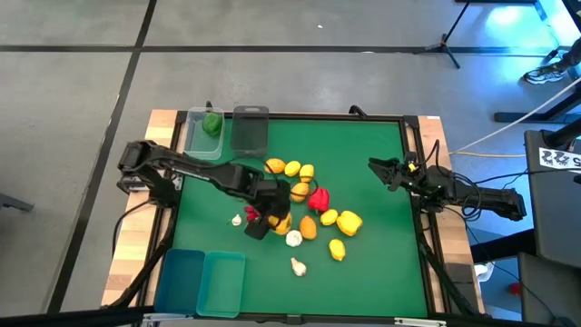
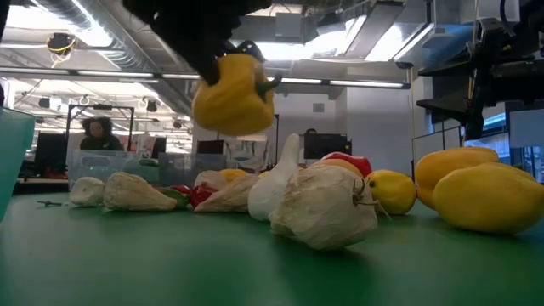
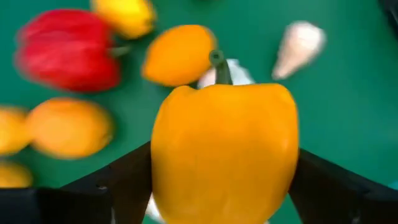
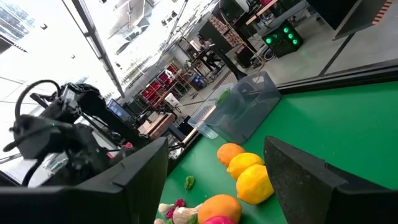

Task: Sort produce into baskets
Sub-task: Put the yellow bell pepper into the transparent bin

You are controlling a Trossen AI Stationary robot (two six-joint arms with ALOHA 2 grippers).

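The left arm reaches from the table's nine o'clock edge diagonally toward the centre, its elbow bent and the wrist angled down over the produce pile. Its left pincer [image 3: 224,186] is clamped on a yellow bell pepper [image 3: 225,152], one dark finger pressed on each flank, the stem pointing away from the wrist. From table height the pepper hangs clear of the green table [image 1: 363,163], above the garlic bulbs [image 2: 325,206] and lemons [image 2: 489,197] lying there.

The right arm lies along the three o'clock edge, forearm stretched level, with the right pincer [image 1: 379,169] pointing toward nine o'clock and its fingers spread apart around nothing.

The rest of the produce sits clustered at the centre: oranges, lemons, a red bell pepper [image 1: 318,198] and garlic. Two clear baskets [image 1: 251,130] stand side by side at the eleven o'clock edge, the left one holding a green pepper [image 1: 212,123]. Two teal baskets [image 1: 222,282] sit together at seven o'clock.
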